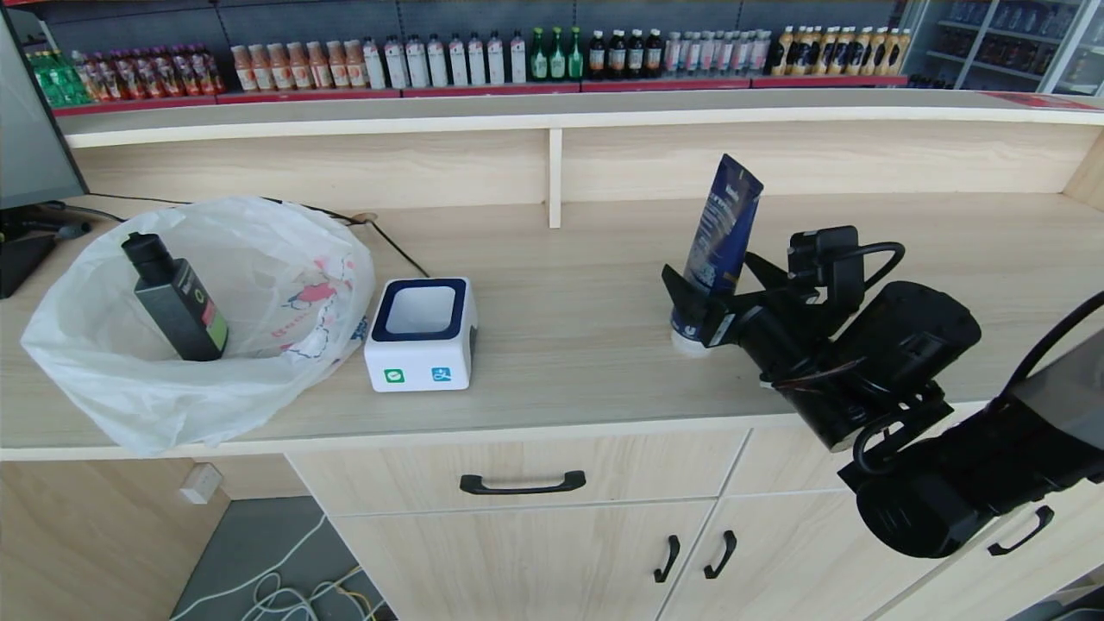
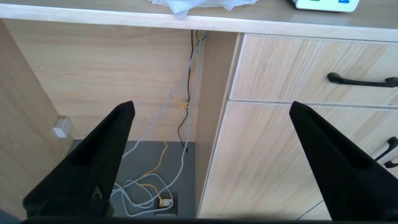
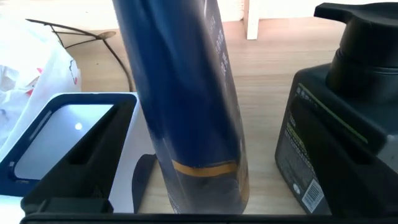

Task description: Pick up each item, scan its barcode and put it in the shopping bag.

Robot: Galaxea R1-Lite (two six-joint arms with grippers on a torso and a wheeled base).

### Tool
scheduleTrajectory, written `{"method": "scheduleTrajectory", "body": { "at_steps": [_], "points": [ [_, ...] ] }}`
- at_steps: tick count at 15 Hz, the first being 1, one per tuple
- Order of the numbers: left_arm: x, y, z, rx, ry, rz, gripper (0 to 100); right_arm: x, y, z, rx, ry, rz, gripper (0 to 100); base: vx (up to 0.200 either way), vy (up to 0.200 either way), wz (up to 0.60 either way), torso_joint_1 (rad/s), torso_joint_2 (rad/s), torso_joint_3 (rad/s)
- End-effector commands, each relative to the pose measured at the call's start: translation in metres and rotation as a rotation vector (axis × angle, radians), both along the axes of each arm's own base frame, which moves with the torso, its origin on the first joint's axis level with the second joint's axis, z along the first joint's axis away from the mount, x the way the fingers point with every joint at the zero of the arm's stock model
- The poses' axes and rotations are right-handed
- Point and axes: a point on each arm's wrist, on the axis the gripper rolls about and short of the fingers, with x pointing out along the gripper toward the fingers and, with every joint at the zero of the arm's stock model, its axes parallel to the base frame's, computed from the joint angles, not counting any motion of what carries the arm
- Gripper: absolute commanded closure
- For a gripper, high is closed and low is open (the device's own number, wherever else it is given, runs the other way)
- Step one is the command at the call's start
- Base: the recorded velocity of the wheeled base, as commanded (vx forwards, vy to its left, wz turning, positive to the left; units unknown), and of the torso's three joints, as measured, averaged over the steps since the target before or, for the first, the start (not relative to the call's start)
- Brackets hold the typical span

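In the head view the blue tube (image 1: 723, 224) stood cap-down on the counter (image 1: 561, 345), toward the robot's right. It was well apart from the scanner (image 1: 421, 332), which sat mid-counter just beside the shopping bag (image 1: 95, 379); a dark bottle (image 1: 177, 302) stood inside that bag. The right gripper (image 1: 711, 274) sat low around the tube's base, its fingers spread wide to either side, one close against the tube and the other apart from it, so I judged the tube straddled, not gripped. The left wrist view showed the left gripper (image 2: 211, 109) likewise spread wide and holding nothing, below counter level, facing the drawer fronts (image 2: 311, 62) and loose cables (image 2: 149, 180) on the floor. In the right wrist view the tube stood between the right fingers, with a gap beside the one finger I could make out. The scanner's window lay beyond on one side and a pump bottle (image 3: 336, 137) rose close on the other; I could not tell whether it was the bottle seen in the bag. The step in hand looked to be the grasp. To do it well, the jaws should centre on the tube and close gently just above the cap, since a soft tube would likely squash or tip. Then it should be lifted straight up with the barcode left uncovered for the scanner's window.
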Motion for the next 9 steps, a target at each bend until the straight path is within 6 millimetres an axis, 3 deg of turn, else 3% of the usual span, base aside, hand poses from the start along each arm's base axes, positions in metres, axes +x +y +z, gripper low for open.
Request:
{"method": "scheduleTrajectory", "body": {
  "at_steps": [1,5,9],
  "points": [
    [0.0000,0.0000,-0.0001,0.000,0.000,0.000,0,-0.0018,-0.0019,0.0064,0.001,0.000,-0.001,0,0.000,0.000,0.00,0.000,0.00,0.000],
    [0.0000,0.0000,-0.0001,0.000,0.000,0.000,0,-0.0015,-0.0023,0.0156,-0.015,0.032,-0.001,0,0.000,0.000,0.00,0.000,0.00,0.000],
    [0.0000,0.0000,-0.0001,0.000,0.000,0.000,0,-0.0006,-0.0013,0.0121,-0.027,0.057,0.002,0,0.000,0.000,0.00,0.000,0.00,0.000]
  ]
}}
